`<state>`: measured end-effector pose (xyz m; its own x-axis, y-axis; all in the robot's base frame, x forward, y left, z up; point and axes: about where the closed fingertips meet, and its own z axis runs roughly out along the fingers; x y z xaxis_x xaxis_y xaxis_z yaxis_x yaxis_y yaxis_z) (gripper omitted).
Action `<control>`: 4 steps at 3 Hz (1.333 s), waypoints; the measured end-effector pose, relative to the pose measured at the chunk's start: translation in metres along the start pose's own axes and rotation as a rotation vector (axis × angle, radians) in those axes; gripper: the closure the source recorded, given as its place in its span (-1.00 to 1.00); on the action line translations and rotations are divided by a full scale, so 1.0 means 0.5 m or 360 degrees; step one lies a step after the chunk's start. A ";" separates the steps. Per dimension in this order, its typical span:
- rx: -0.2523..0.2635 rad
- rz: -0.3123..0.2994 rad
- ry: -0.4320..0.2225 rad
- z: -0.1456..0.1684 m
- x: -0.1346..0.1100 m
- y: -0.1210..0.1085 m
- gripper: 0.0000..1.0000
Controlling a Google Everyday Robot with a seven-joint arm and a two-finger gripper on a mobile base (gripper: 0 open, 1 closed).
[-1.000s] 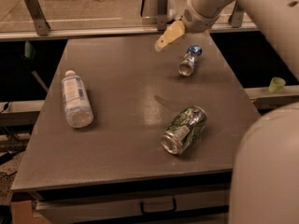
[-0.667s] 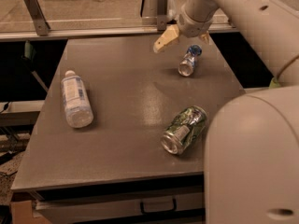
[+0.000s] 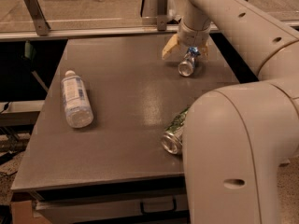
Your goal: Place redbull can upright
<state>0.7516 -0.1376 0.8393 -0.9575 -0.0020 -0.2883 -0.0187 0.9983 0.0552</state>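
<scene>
At far right of the table [image 3: 121,92] | we see the gripper [image 3: 185,54] spread apart, straddling the lying redbull can [image 3: 187,66] | not upright yet

Cans: two, both lying on their sides. One slim redbull can [image 3: 186,66], its far end between the gripper's fingers. One wider green can [image 3: 173,136], well apart from the gripper on the near side, partly hidden by the arm [image 3: 233,139].
Bottles: one [image 3: 74,99], clear with a white cap, lying well off to the left of the gripper.
Tables: one [image 3: 126,83], carrying all three.
Arms: one.
Grippers: one [image 3: 187,54], fingers spread, low over the table's far right part.
</scene>
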 end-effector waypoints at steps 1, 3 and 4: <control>0.0012 0.0138 0.0007 0.009 -0.003 -0.009 -0.15; -0.0140 0.0044 -0.0190 -0.046 -0.050 0.012 0.91; -0.0275 -0.0146 -0.0404 -0.120 -0.069 0.029 1.00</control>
<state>0.7670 -0.1268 0.9072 -0.8477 -0.0550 -0.5276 -0.1709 0.9699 0.1735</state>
